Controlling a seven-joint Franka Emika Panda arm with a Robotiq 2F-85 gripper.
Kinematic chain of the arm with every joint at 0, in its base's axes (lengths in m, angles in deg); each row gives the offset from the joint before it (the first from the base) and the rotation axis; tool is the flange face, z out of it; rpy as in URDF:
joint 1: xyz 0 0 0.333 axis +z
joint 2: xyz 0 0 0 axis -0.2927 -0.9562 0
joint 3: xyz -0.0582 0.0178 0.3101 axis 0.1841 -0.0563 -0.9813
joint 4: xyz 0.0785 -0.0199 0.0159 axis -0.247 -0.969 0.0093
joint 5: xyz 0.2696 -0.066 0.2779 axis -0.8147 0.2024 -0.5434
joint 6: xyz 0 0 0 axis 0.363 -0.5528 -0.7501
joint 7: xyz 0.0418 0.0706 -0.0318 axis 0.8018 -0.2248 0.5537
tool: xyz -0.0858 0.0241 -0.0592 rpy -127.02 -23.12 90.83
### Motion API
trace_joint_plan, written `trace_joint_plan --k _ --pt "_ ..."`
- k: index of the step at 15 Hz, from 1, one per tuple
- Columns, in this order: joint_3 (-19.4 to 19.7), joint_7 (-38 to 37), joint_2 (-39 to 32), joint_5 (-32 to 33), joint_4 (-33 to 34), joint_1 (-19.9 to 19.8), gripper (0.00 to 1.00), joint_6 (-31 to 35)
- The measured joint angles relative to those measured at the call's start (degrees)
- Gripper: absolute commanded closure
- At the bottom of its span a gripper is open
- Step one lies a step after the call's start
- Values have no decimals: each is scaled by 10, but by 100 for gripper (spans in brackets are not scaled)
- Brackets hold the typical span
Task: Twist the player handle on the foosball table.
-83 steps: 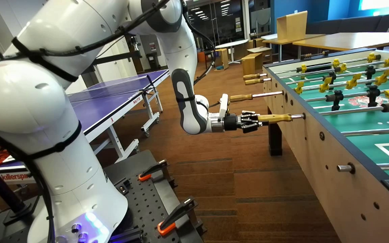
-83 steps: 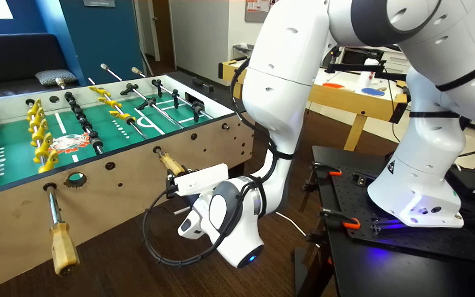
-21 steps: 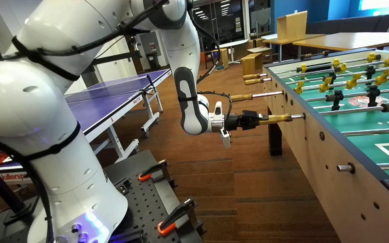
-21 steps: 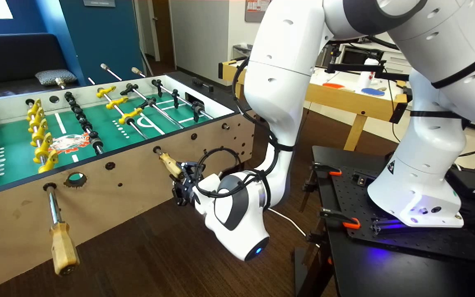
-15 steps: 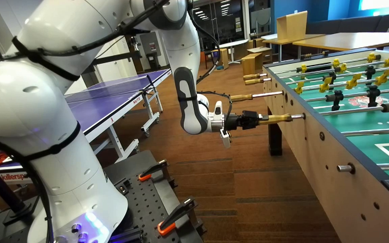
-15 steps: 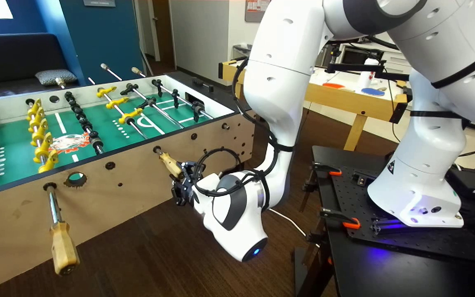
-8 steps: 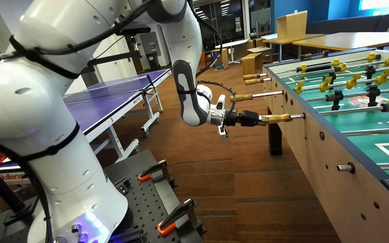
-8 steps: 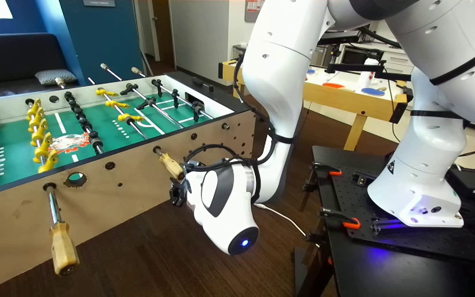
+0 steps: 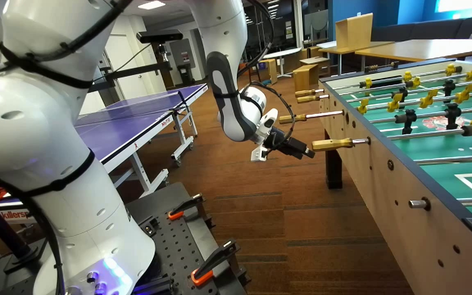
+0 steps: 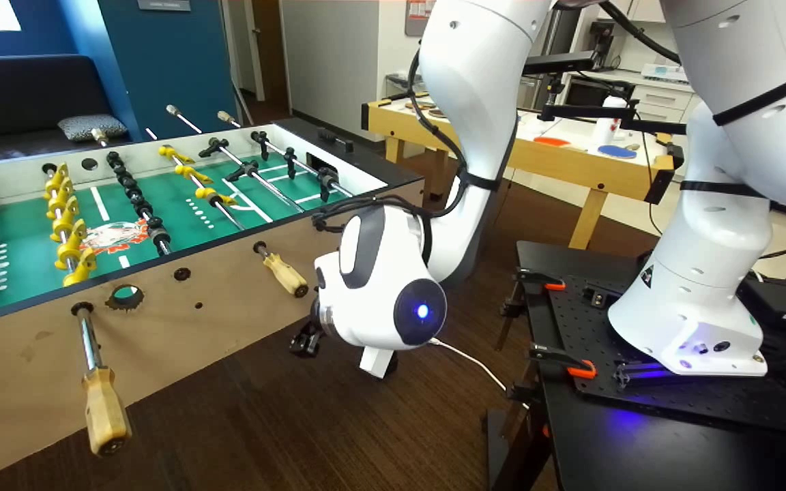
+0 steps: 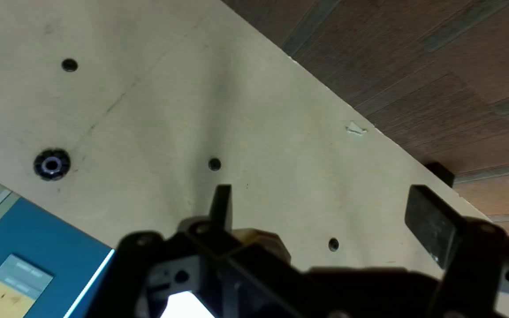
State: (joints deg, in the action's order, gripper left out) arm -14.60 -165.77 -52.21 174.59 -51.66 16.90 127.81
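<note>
In an exterior view: purple ping-pong table (image 9: 117, 131) at left of frame, black-and-orange clamps (image 9: 217, 258) at bottom; foosball table (image 9: 424, 246) at right, another wooden handle (image 9: 295, 118) upper left of the player handle (image 9: 332, 144). Gripper (image 11: 320, 198): fingers (image 11: 429, 223) spread. Player handle sits apart, just right of the tips. Wrist view: finger left of centre partly hides it, lower frame.

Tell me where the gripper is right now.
In an exterior view, the gripper is right of centre, just below and left of the nearest handle, not touching it.
</note>
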Motion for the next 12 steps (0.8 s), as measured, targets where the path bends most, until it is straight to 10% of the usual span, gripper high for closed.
trace_joint_plan --k 12 --pt "12 80 207 -271 -77 -53 0 272"
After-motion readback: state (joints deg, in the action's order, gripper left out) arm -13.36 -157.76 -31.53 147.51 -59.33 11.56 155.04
